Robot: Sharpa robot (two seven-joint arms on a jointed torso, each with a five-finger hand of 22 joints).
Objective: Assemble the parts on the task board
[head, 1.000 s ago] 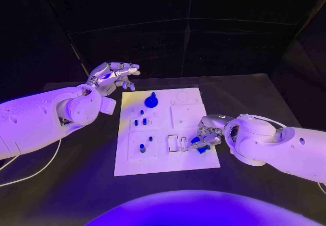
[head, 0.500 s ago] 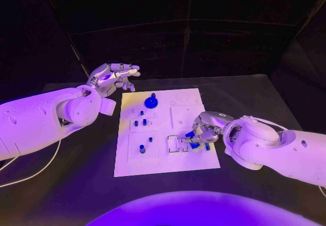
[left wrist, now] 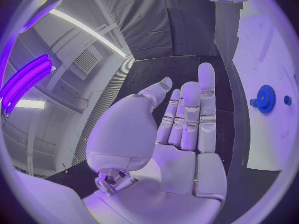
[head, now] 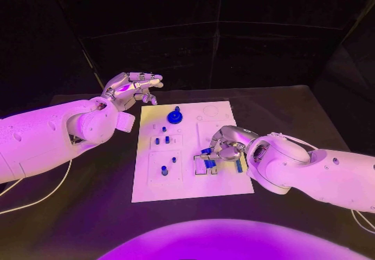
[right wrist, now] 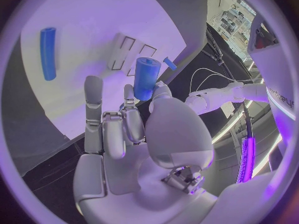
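The right robot hand held a small blue peg between thumb and fingers, just above the slots on the white task board. The peg looked light, stiff and smooth, so it could slip; holding its middle seemed best. The left robot hand was open and held nothing, beside the board's far corner. The surface around the board had room to move.
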